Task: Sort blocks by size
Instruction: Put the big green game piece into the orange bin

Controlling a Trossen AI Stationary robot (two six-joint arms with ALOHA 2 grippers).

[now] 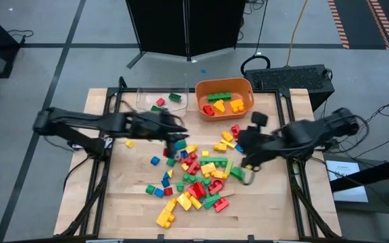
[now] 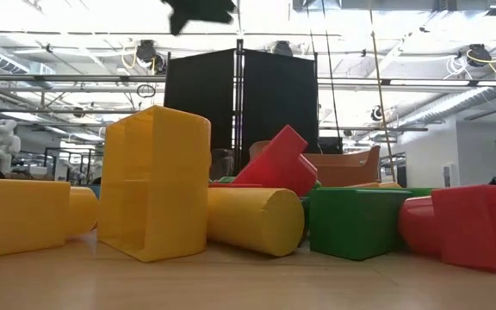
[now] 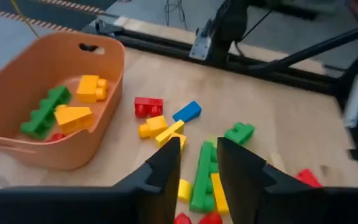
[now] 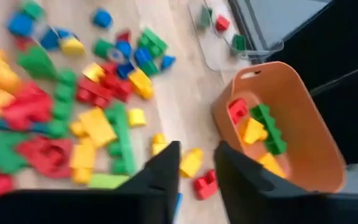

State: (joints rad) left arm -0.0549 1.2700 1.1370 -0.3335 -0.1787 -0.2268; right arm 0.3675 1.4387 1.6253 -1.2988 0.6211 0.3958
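While both grippers, left [image 1: 175,138] and right [image 1: 248,160], hover over the blocks [image 1: 194,177] with fingers slightly parted and empty: mid-sort, next pick needing one chosen block.

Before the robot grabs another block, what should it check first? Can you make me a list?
1. Left gripper empty: ok, a gap shows between its fingers and nothing is in it.
2. Right gripper empty: ok, fingers apart with no block between them.
3. Blocks left to sort: ok, a pile of blocks lies in the middle of the table.
4. Orange tub has room: ok, only a few blocks lie inside.
5. Clear tray has room: ok, just a few small blocks in it.
6. Arms clear of each other: ok, a gap shows between the two grippers.
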